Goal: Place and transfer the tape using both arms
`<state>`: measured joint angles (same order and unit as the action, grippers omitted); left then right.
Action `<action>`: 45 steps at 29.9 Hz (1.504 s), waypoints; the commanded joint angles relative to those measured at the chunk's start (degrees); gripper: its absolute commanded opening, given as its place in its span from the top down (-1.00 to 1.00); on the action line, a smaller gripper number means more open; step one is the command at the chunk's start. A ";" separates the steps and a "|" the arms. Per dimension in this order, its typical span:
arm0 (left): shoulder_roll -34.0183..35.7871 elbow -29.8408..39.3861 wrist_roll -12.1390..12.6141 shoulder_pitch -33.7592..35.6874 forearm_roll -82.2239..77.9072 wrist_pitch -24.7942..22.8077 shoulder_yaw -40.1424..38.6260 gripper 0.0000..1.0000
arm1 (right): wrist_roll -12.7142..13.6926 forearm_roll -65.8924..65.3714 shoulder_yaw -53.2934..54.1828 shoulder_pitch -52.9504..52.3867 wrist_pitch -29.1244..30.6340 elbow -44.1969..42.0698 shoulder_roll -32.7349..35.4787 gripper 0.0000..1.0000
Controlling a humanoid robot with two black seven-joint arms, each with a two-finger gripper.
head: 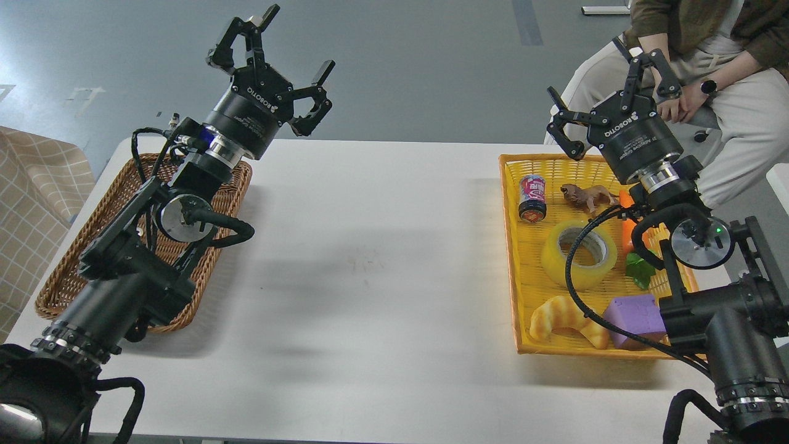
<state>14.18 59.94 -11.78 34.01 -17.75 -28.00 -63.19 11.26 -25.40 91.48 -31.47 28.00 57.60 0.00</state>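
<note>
The tape, a wide yellow translucent roll with a pale core, lies flat in the middle of the yellow basket on the right side of the table. My right gripper hangs above the basket's far edge, fingers spread open and holding nothing, well above and behind the tape. My left gripper is raised over the far left of the table, beyond and to the right of the brown wicker basket, also open and empty. A black cable from my right arm crosses in front of the tape.
In the yellow basket with the tape lie a small can, a brown toy animal, an orange carrot toy, a croissant toy and a purple block. A seated person is behind the table's far right corner.
</note>
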 commanded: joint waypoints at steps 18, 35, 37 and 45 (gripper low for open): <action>0.23 0.09 -0.44 -0.09 0.00 0.00 -0.44 -0.95 | -0.01 0.00 0.01 0.00 0.00 -0.03 0.00 -1.00; 0.14 0.09 -0.61 -0.18 0.09 0.00 -0.62 -0.95 | -0.01 0.00 0.10 -0.08 0.00 -0.03 0.00 -1.00; 0.14 0.00 -0.70 -0.18 0.09 0.00 -0.62 -0.96 | -0.01 0.00 0.10 -0.08 0.00 -0.03 0.00 -1.00; 0.23 0.00 -0.61 -0.26 0.09 0.00 -0.53 -0.95 | -0.01 0.00 0.01 -0.08 0.00 0.05 0.00 -1.00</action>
<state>14.35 59.94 -12.47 33.84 -17.66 -28.00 -63.45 11.24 -25.40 91.51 -31.55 28.00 57.56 0.00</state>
